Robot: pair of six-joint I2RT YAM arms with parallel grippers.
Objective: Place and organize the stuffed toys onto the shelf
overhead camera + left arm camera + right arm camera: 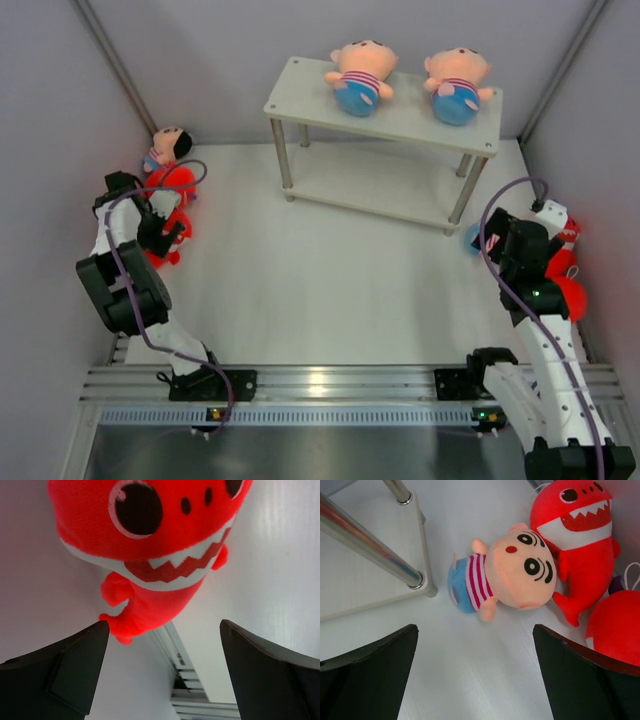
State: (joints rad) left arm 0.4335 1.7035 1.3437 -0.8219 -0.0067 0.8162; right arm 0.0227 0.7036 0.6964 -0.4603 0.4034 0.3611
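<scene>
Right now, both arms stand at the near edge of the white table [320, 290]. The left gripper [165, 630] has its two dark fingers wide apart and holds nothing. Just past those fingers lies a red shark [150, 555] with big black eyes and a white toothy mouth, close to the left wall. The fingers do not touch it. A bit farther back, by the same wall, lies a dark-haired doll [168, 145], with another red toy between it and that shark. The right gripper [475, 635] has its fingers wide apart too, and it holds nothing. In front of it a striped doll [510, 572] lies on its side on the table, with its blue bottom near the foot of a silver shelf leg [370, 547]. A second red shark [580, 540] lies right against this doll's big peach head. A round red toy [617, 630] sits just beside that shark, by the right wall. Farthest back stands the shelf [405, 112]. Two more peach dolls lie on its top board, the left shelf doll [358, 75] and the right shelf doll [457, 82]. They are near each other but apart.
</scene>
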